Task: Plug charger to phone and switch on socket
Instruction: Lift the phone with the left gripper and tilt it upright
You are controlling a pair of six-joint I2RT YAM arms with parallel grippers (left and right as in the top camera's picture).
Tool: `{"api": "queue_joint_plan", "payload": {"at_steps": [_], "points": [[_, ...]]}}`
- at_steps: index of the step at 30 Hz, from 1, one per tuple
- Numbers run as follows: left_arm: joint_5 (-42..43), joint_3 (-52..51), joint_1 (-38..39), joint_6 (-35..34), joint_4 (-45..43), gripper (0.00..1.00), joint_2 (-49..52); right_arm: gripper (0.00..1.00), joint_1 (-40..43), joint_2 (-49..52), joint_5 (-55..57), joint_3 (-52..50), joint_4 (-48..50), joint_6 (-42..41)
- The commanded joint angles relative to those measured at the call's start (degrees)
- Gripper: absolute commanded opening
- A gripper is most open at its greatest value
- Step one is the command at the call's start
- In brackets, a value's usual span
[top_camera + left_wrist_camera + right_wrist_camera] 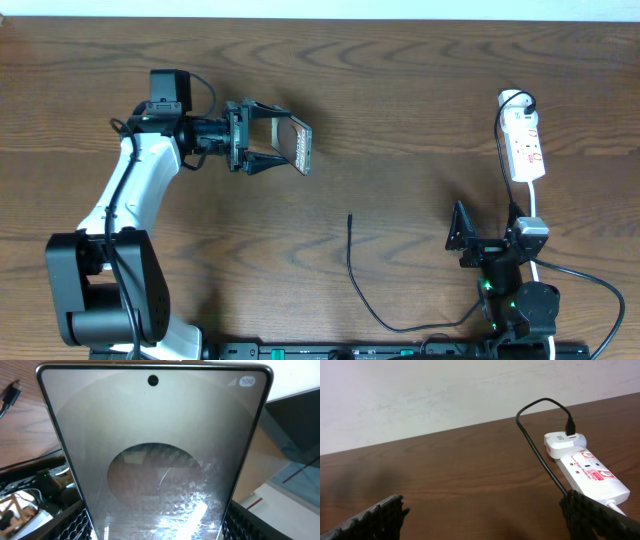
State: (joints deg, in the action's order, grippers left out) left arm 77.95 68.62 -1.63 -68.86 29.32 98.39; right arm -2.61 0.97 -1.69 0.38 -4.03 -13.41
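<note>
right gripper [482, 506]: near right of the brown wooden table [400, 90], facing the far edge. Its two black ridged fingers [380, 515] are spread wide with nothing between them.
charger [349, 250]: a thin black cable lying on the table, middle near. Its small plug tip [350, 216] points toward the far edge. From there the cable runs straight back toward the near edge, then bends right toward the right arm's base.
left gripper [286, 139]: left of centre and farther back, reaching right, clamped on the phone's two long edges.
phone [300, 148]: a slim rectangular slab with a glossy brown-grey face, held off the table. The face is turned left, toward the wrist camera.
phone's axis: its width runs near to far between the fingers, so its length lies across that line. In the left wrist view the camera-hole end is uppermost. I cannot tell how steeply it stands.
socket [525, 145]: a narrow white power strip with red marks, far right, long axis near to far. A white adapter [515, 100] sits on its far end with a black lead plugged in. A white cord [534, 205] leaves its near end.
</note>
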Motion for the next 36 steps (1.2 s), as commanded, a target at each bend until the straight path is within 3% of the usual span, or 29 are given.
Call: {"api": "queue_joint_plan", "payload": {"at_steps": [1,36], "points": [[3.93,1.92,-0.52,-0.9,-0.31,0.08,-1.18,0.99,-0.81,-0.2,0.11,-0.07,-0.24,0.2],[5.42,1.9,-2.32,-0.44,-0.31,0.07,-1.18,0.99,-0.81,-0.2,0.24,-0.07,-0.24,0.17]]}}
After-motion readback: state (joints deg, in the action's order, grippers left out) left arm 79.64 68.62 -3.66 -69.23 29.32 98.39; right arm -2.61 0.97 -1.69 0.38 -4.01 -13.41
